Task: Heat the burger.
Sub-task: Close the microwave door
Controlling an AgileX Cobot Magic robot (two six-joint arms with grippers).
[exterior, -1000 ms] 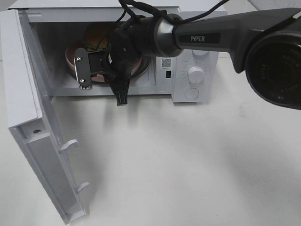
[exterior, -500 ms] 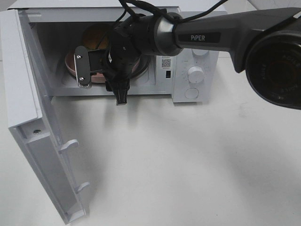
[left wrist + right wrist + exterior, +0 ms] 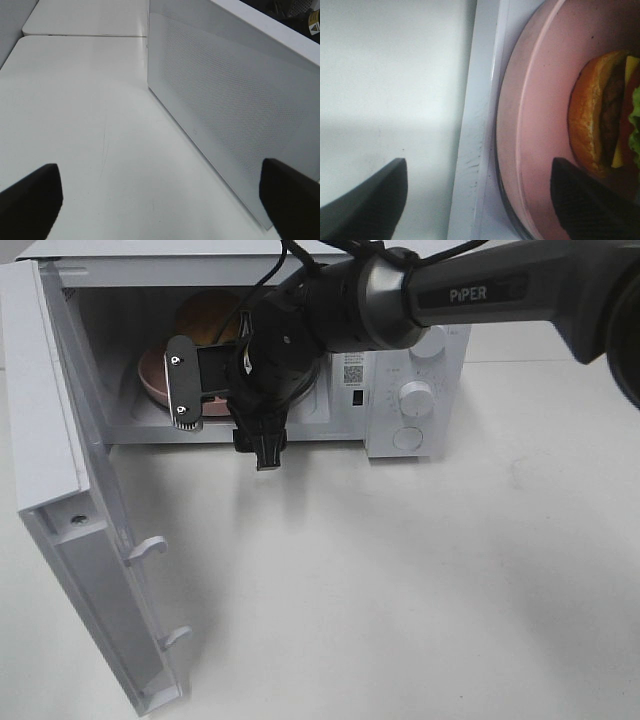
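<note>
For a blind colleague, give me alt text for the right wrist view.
A burger sits on a pink plate inside the white microwave. The open tool straddles the plate's rim.

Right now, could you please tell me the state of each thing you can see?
Microwave: door swung wide open.
Burger: sitting on the plate, inside the microwave.
Plate: inside the microwave, near its front edge.
Right gripper: open, holding nothing, at the microwave's mouth.
Left gripper: open, holding nothing, beside the door.
</note>
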